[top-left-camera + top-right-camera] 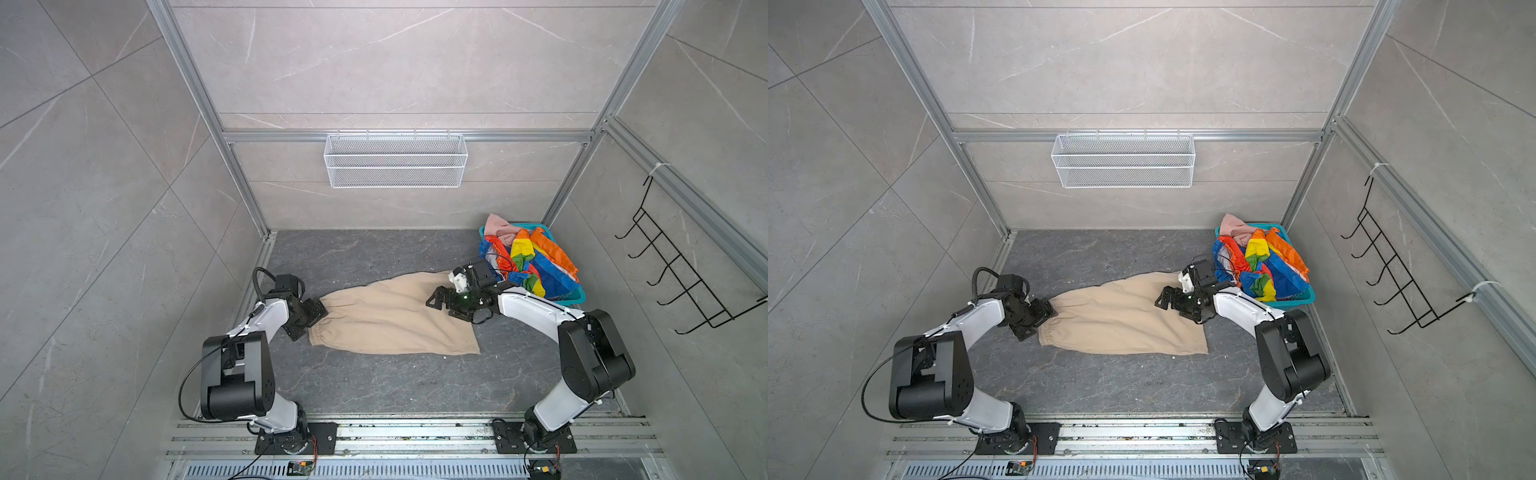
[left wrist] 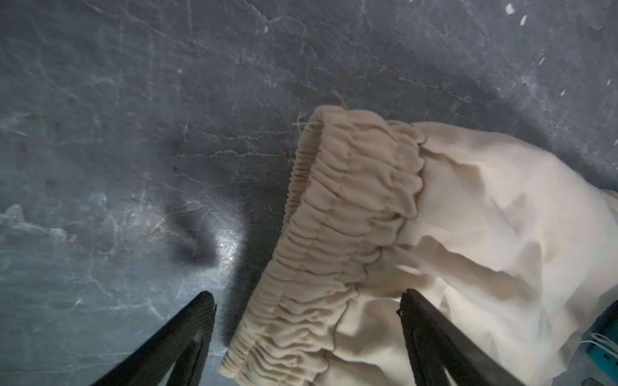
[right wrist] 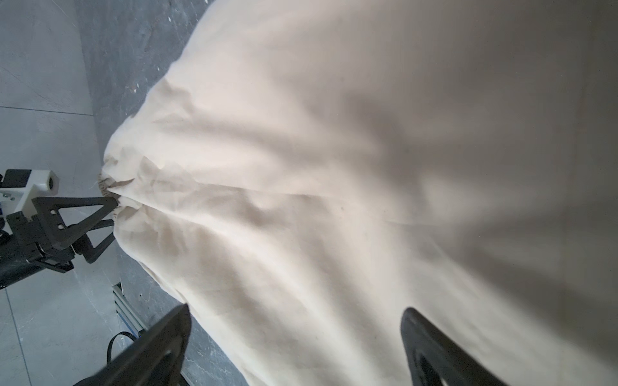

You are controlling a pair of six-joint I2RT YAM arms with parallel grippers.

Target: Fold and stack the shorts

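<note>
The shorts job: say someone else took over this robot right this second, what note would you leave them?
Grippers: the left gripper is open, its jaws either side of the elastic waistband of the beige shorts, not closed on it. The right gripper is open, low over the leg end of the same pair, holding nothing.
Things: the beige shorts lie spread out, unfolded, on the dark tabletop. The rainbow shorts and pink shorts are bunched in the teal basket at the far right corner.
Done: one pair laid out.
Left: fold it, then take out, fold and stack the other two.
</note>
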